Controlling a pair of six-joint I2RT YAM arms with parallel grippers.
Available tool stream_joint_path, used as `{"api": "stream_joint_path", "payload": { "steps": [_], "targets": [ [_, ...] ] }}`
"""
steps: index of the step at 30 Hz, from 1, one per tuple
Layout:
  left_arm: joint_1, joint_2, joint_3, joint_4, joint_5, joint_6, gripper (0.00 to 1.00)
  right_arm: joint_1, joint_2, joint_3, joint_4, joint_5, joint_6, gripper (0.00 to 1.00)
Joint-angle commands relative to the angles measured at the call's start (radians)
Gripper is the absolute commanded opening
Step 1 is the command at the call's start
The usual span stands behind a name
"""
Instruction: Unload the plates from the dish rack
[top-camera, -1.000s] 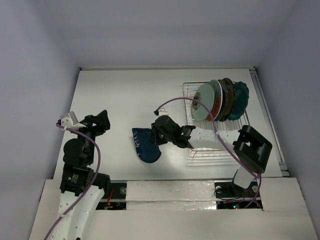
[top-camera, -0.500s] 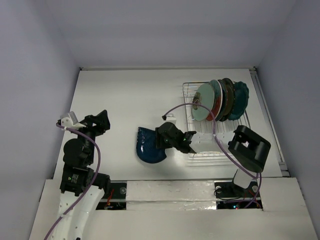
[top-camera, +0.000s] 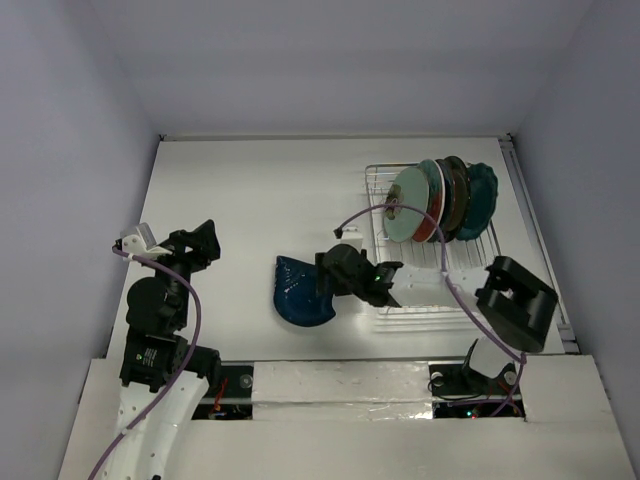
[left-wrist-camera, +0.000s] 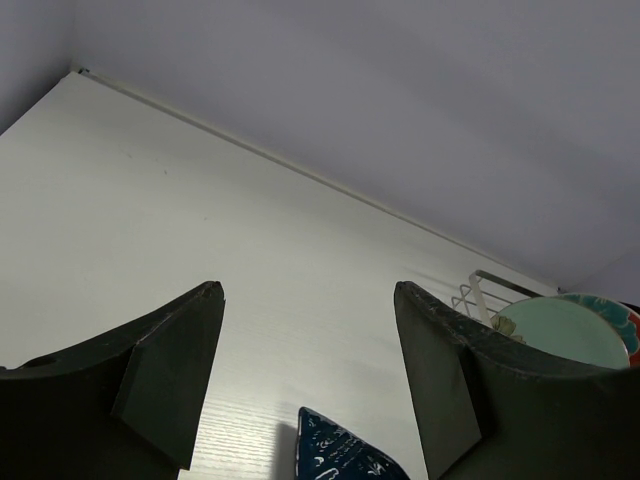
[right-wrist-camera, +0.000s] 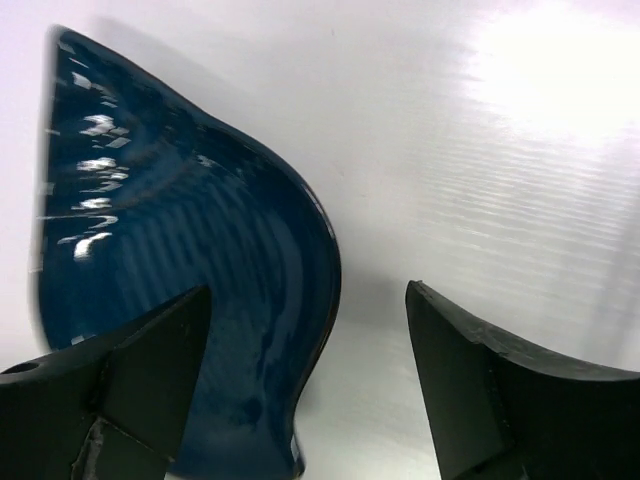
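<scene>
The dark blue leaf-shaped plate (top-camera: 297, 292) lies flat on the table left of the dish rack (top-camera: 376, 203). In the right wrist view this blue plate (right-wrist-camera: 170, 250) fills the left side, its right rim between the spread jaws. My right gripper (top-camera: 322, 284) (right-wrist-camera: 308, 288) is open at that rim and grips nothing. Standing on edge in the rack are a mint-green plate (top-camera: 408, 207), a red-speckled one (top-camera: 438, 203), a dark-rimmed one (top-camera: 458, 195) and a teal one (top-camera: 483, 193). My left gripper (top-camera: 205, 242) (left-wrist-camera: 308, 288) hangs open far to the left.
A purple cable (top-camera: 365, 213) loops from the right arm over the rack's left edge. In the left wrist view, the blue plate's tip (left-wrist-camera: 335, 455), the rack wire (left-wrist-camera: 482, 290) and the mint-green plate (left-wrist-camera: 565, 330) show beyond the fingers. The back wall (top-camera: 330, 70) bounds the table.
My right gripper has opened and let go of the blue plate, which now rests on the table. The right arm has drawn back slightly to the right. The left arm has not moved.
</scene>
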Motion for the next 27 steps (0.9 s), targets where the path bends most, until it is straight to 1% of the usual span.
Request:
{"api": "stream_joint_path", "payload": {
  "steps": [1, 2, 3, 4, 5, 6, 7, 8, 9, 10, 11, 12, 13, 15, 16, 18, 19, 21, 22, 24, 25, 27],
  "targets": [
    [-0.005, -0.009, -0.005, 0.033, 0.004, -0.001, 0.66, 0.001, -0.179, 0.042, -0.074, 0.071, -0.033, 0.84],
    [-0.005, -0.007, -0.005, 0.033, 0.004, -0.001, 0.66, 0.001, -0.217, 0.052, -0.089, 0.081, -0.043, 0.83],
    [-0.005, -0.007, -0.007, 0.033, 0.004, 0.000, 0.66, 0.001, -0.297, 0.061, -0.128, 0.094, -0.055, 0.65],
    [-0.005, -0.006, -0.007, 0.033, 0.004, 0.000, 0.66, 0.001, -0.334, 0.072, -0.152, 0.147, -0.067, 0.50],
    [-0.005, -0.009, -0.005, 0.031, 0.004, -0.001, 0.66, 0.001, -0.371, 0.091, -0.175, 0.182, -0.090, 0.33],
    [-0.005, -0.009, -0.005, 0.033, 0.004, -0.001, 0.65, -0.024, -0.427, 0.102, -0.235, 0.210, -0.098, 0.03],
    [-0.005, -0.009, -0.005, 0.033, 0.004, -0.001, 0.62, -0.054, -0.452, 0.112, -0.260, 0.227, -0.107, 0.00],
    [-0.005, -0.010, -0.007, 0.033, 0.004, -0.001, 0.60, -0.131, -0.477, 0.115, -0.277, 0.214, -0.136, 0.00],
    [-0.005, -0.010, -0.008, 0.034, 0.004, 0.000, 0.57, -0.172, -0.501, 0.112, -0.293, 0.198, -0.153, 0.00],
    [-0.014, -0.012, -0.008, 0.034, 0.004, -0.001, 0.45, -0.210, -0.541, 0.110, -0.297, 0.163, -0.168, 0.00],
    [-0.014, -0.015, -0.007, 0.034, 0.004, 0.000, 0.37, -0.274, -0.555, 0.110, -0.301, 0.146, -0.199, 0.00],
    [-0.014, -0.016, -0.008, 0.033, 0.004, 0.000, 0.30, -0.296, -0.563, 0.121, -0.324, 0.140, -0.210, 0.00],
    [-0.014, -0.016, -0.008, 0.033, 0.004, -0.001, 0.18, -0.313, -0.566, 0.131, -0.338, 0.153, -0.222, 0.00],
    [-0.014, -0.016, -0.008, 0.033, 0.004, 0.002, 0.12, -0.357, -0.552, 0.154, -0.373, 0.164, -0.251, 0.00],
    [-0.014, -0.016, -0.007, 0.033, 0.004, 0.003, 0.10, -0.373, -0.538, 0.179, -0.382, 0.172, -0.260, 0.03],
    [-0.014, -0.016, -0.008, 0.033, 0.004, 0.003, 0.10, -0.428, -0.486, 0.205, -0.418, 0.177, -0.282, 0.12],
    [-0.014, -0.016, -0.008, 0.033, 0.004, 0.002, 0.12, -0.442, -0.468, 0.233, -0.432, 0.189, -0.285, 0.21],
    [-0.014, -0.018, -0.008, 0.031, 0.004, 0.002, 0.17, -0.453, -0.439, 0.248, -0.444, 0.203, -0.294, 0.32],
    [-0.014, -0.019, -0.008, 0.031, 0.004, 0.002, 0.23, -0.468, -0.429, 0.259, -0.453, 0.218, -0.291, 0.39],
    [-0.014, -0.019, -0.008, 0.033, 0.004, 0.002, 0.28, -0.477, -0.422, 0.268, -0.465, 0.247, -0.288, 0.41],
    [-0.014, -0.019, -0.007, 0.033, 0.004, 0.002, 0.32, -0.486, -0.419, 0.268, -0.467, 0.271, -0.288, 0.41],
    [-0.014, -0.018, -0.007, 0.033, 0.004, 0.000, 0.36, -0.496, -0.408, 0.270, -0.468, 0.285, -0.297, 0.42]
  ]
}}
